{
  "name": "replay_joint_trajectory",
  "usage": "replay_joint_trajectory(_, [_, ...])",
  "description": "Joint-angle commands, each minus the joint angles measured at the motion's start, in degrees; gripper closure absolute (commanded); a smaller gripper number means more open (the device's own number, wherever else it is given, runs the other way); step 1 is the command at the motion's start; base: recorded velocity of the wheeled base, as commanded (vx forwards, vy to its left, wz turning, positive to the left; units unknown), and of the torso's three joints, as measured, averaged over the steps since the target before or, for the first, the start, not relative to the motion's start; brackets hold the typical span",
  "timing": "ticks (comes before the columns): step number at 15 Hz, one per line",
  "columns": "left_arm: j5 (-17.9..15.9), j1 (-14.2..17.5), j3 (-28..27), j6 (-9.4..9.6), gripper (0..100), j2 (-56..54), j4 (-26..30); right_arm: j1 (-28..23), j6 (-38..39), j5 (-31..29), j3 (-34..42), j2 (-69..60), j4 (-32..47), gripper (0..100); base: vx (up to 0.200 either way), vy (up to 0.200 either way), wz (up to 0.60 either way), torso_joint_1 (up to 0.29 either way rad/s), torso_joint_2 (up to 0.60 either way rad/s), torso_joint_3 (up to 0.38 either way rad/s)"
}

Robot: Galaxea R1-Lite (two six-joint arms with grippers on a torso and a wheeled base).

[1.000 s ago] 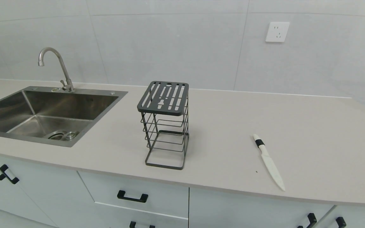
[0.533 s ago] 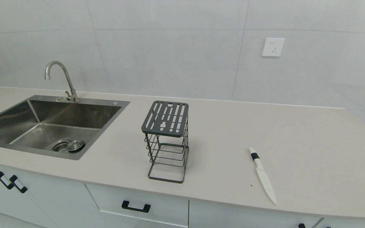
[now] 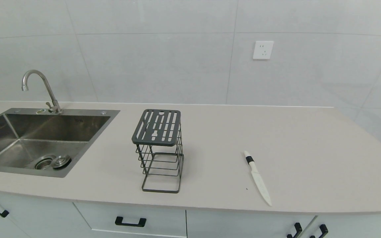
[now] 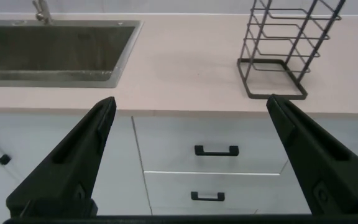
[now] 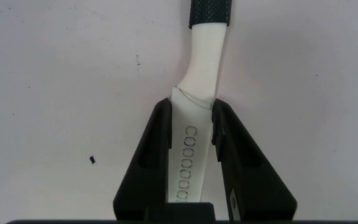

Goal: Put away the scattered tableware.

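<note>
Right gripper (image 5: 191, 106) points toward the white knife with black-banded handle (image 5: 196, 146). Touching or clear, clamped or not, can't tell. Left gripper (image 4: 190, 102) is spread wide, with the dark wire rack (image 4: 284, 50) just beyond.

steel sink (image 3: 58, 123) with faucet (image 3: 48, 90) at left; white socket (image 3: 263, 50) on tiled wall (image 3: 150, 66)

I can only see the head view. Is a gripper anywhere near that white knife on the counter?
Observer: Hard to say. The right wrist view looks down on the knife, but whether the right gripper is at it or clear of it I cannot judge.
Operator: Anything on the blade?
Observer: A row of small ring marks along it.
Operator: And the other arm?
Observer: The left gripper is wide open, aimed at the counter front edge and the drawers beneath.
</note>
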Motion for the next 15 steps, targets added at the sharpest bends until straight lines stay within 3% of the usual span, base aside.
replay_joint_trajectory(1, [0.0, 0.0, 0.0, 0.02, 0, 0.1, 0.0, 0.0, 0.0, 0.0, 0.0, 0.1, 0.0, 0, 0.000, 0.000, 0.00, 0.000, 0.00, 0.000])
replay_joint_trajectory(7, [0.0, 0.0, 0.0, 0.02, 0, 0.1, 0.0, 0.0, 0.0, 0.0, 0.0, 0.1, 0.0, 0, 0.000, 0.000, 0.00, 0.011, -0.02, -0.010])
replay_joint_trajectory(10, [0.0, 0.0, 0.0, 0.02, 0, 0.1, -0.1, 0.0, 0.0, 0.0, -0.1, 0.1, 0.0, 0, 0.000, 0.000, 0.00, 0.194, -0.38, -0.178])
replay_joint_trajectory(15, [-0.1, 0.0, 0.0, 1.16, 0, 0.1, -0.2, 0.0, -1.5, 0.3, -0.1, 0.1, -0.1, 0, 0.000, 0.000, 0.00, 0.017, -0.03, -0.017])
